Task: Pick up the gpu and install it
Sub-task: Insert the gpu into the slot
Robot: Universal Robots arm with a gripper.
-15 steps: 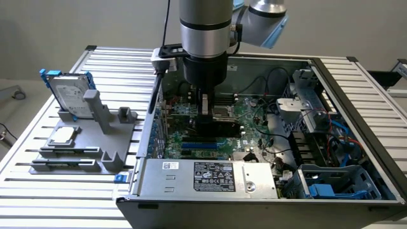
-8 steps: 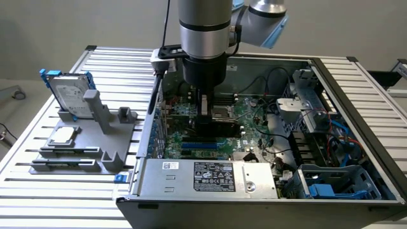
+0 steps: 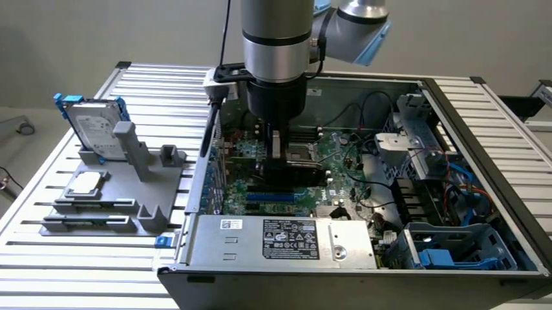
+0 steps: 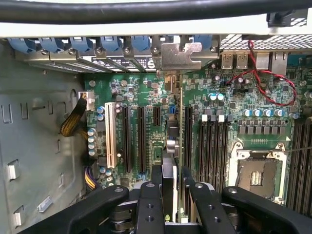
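I see the gpu (image 3: pixel 304 173) on edge, bracket end toward the case's (image 3: pixel 483 129) rear slots. My end effector (image 4: pixel 174 202) is clamped on it, arm (image 3: pixel 274 39) vertical.

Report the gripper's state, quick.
Gripper: closed on the gpu, held edge-on over the motherboard.
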